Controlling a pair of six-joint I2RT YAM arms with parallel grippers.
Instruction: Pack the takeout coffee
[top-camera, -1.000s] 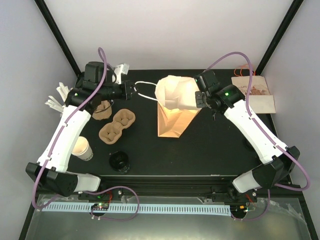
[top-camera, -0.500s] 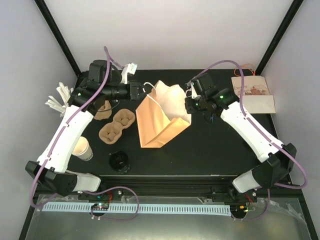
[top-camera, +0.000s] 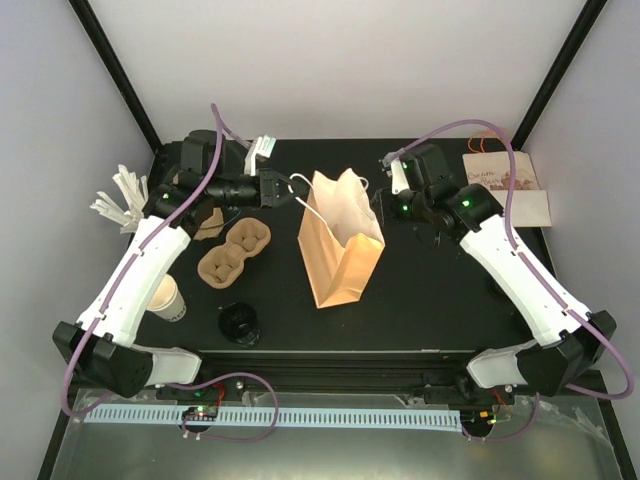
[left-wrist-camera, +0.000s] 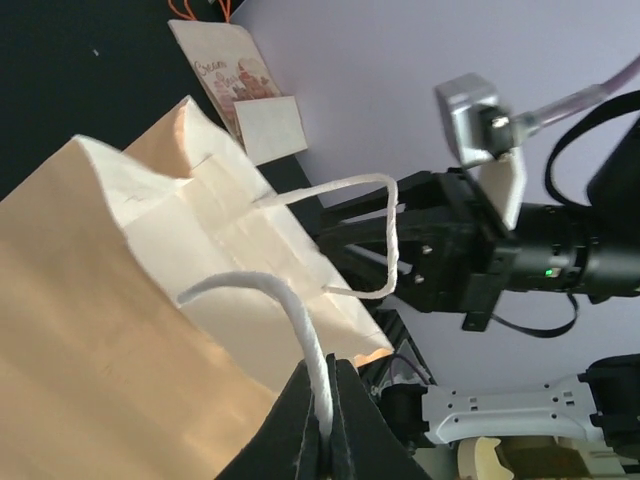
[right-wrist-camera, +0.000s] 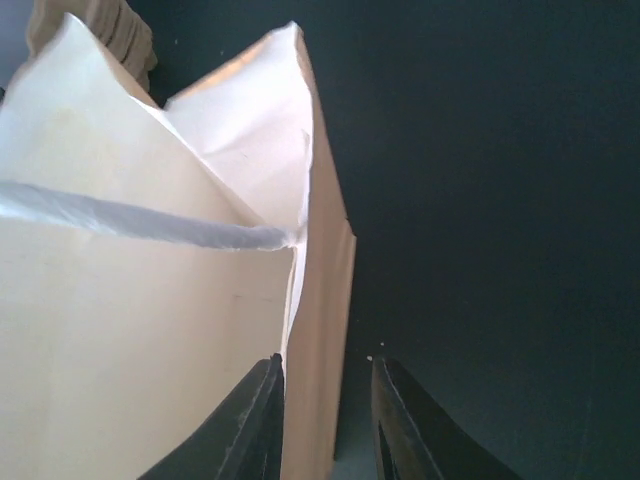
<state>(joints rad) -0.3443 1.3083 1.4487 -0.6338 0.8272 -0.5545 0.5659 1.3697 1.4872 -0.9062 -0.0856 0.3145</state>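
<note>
Pinching handle (left-wrist-camera: 300, 325) of paper bag (top-camera: 338, 240), left gripper (left-wrist-camera: 327, 440) clamped, right gripper (right-wrist-camera: 327, 378) slightly parted, empty, beside its edge

**Q:** From where did the overhead view look?

**A:** From high above and behind the near edge of the surface (top-camera: 430, 290). It faced down from far off, with the paper bag (top-camera: 340, 240) near centre.

**Q:** And the wrist views?

**A:** Each sat close behind its own tool. The left view faced across the bag toward the right arm (left-wrist-camera: 520, 250), with the left tool (left-wrist-camera: 325, 430) at its lower edge. The right view faced along the bag's side, with the right tool (right-wrist-camera: 325, 400) at its bottom edge.

**Q:** What was shared?

**A:** All three showed the bag's open top.
</note>
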